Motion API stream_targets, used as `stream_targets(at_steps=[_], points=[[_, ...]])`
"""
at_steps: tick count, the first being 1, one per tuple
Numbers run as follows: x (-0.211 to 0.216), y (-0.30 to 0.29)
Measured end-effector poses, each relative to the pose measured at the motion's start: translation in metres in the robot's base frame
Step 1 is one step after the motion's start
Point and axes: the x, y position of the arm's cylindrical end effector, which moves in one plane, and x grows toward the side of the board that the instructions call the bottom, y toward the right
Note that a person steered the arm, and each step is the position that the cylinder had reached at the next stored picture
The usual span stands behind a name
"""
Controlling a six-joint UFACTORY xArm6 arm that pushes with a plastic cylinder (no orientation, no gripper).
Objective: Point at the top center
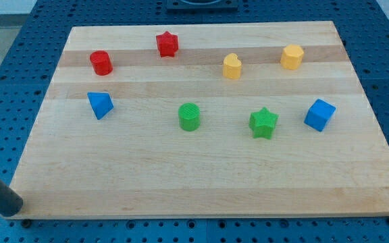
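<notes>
Blue perforated metal frames the scene on every side, and on it lies a pale wooden board, the worktop, which fills most of the view. My rod comes in at the view's bottom left corner as a dark slanting bar, and my tip sits at the board's lower left edge, just off the wood. It has no gripper, so nothing opens or closes, and it holds and touches nothing.

Every block lies up and to the view's right of my tip, and all are well apart from it. The blue cube is the farthest to the right, near the board's right edge. The green star stands just left of that cube, and the green cylinder is further left, near the middle of the board. The blue triangular block is the nearest to my tip, above it and a little right. The red cylinder stands above that one. The red star is the highest block, closest to the top middle of the board. The yellow heart-like block and the yellow hexagonal block sit in the upper right.

The top center of the board is bare wood, far from my tip, diagonally across toward the view's upper right.
</notes>
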Motion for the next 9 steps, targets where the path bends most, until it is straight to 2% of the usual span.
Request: stream_targets(at_steps=[2, 3, 5, 7, 8, 9], points=[[-0.006, 0.003], [-0.055, 0.028], [-0.074, 0.138], [-0.176, 0.144], [-0.216, 0.16], [-0.238, 0.2]])
